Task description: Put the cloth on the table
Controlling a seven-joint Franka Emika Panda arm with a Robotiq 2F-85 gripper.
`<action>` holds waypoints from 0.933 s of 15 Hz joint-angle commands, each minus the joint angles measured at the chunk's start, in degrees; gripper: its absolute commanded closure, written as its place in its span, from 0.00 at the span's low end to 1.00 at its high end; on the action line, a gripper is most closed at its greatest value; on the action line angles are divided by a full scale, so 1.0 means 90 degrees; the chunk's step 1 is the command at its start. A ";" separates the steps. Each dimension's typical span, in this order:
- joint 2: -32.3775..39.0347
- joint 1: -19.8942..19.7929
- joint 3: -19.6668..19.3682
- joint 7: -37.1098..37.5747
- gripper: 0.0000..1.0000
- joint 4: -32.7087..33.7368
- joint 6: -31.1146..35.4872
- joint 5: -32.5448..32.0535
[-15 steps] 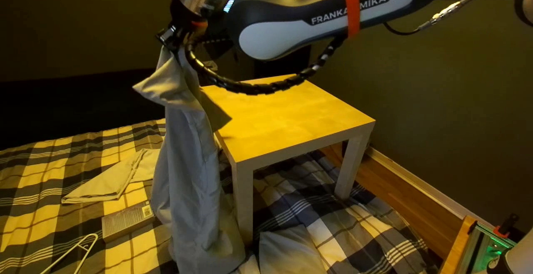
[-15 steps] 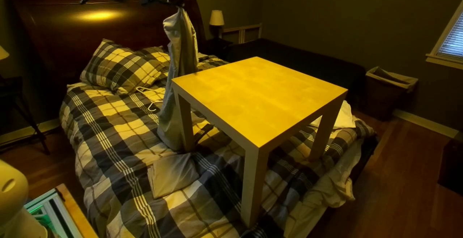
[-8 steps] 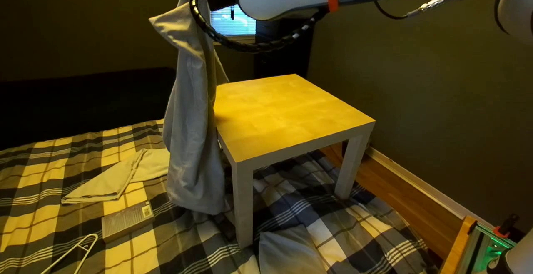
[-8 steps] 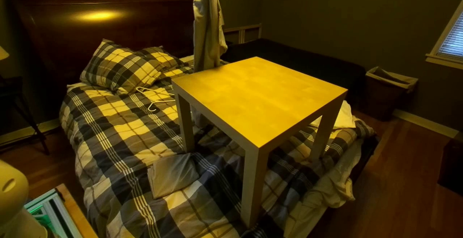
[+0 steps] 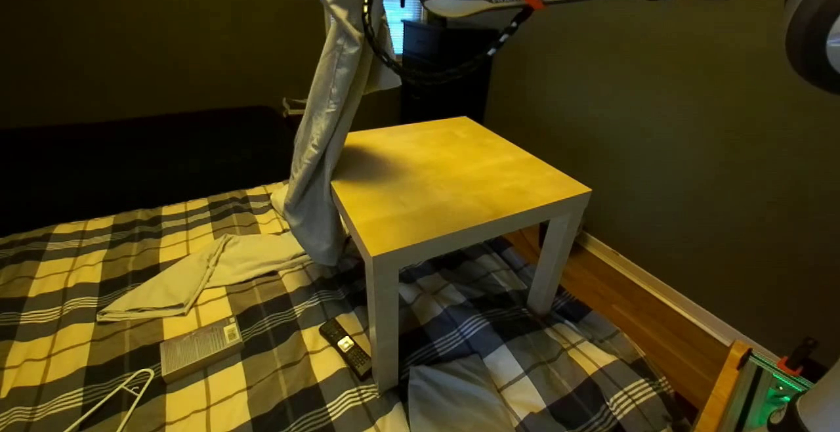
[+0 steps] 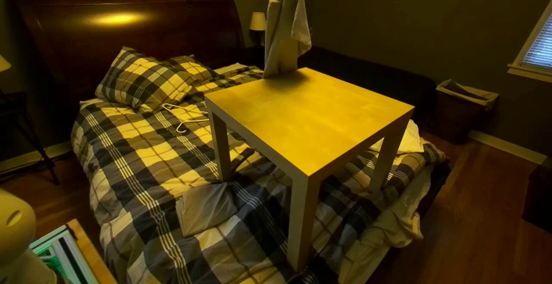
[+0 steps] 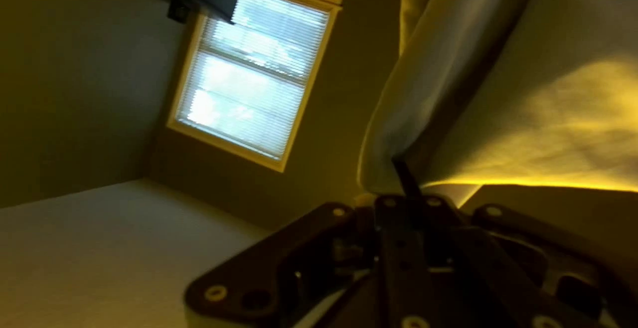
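The cloth (image 5: 335, 84) is pale beige-grey and hangs in a long rumpled bundle. Its lower end hangs below table-top level, beside the table's edge. It also shows in an exterior view (image 6: 282, 29), where its bottom is hidden behind the table top. The table (image 5: 453, 182) has a yellowish top and white legs; it shows too in an exterior view (image 6: 315, 120). My gripper (image 7: 406, 181) is shut on the cloth's upper end in the wrist view, where the cloth (image 7: 538, 108) fills the upper right. The fingertips are above the frame in both exterior views.
The table stands on a plaid bedspread (image 5: 289, 353). A folded beige cloth (image 5: 170, 284), a box (image 5: 200, 350), a remote (image 5: 346, 348) and a white hanger (image 5: 128, 389) lie beside it. Another folded cloth (image 6: 207, 209) lies near a table leg. Pillows (image 6: 144, 79) lie by the headboard.
My gripper has risen and carried the cloth along the table's side, rightward in both exterior views. The cloth's lower part has lifted from the bed, uncovering the remote. Its shadow falls on the table top.
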 commanded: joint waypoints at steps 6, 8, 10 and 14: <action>-0.0548 0.1106 -0.0901 0.1666 1.00 -0.1871 -0.2929 -0.2265; -0.0751 0.0683 -0.0010 0.1601 1.00 -0.2304 -0.4131 -0.2583; -0.0424 0.0073 0.0622 0.1467 0.99 -0.1734 -0.4104 -0.2625; -0.0580 0.0028 0.0837 0.1481 0.99 -0.1956 -0.4332 -0.2682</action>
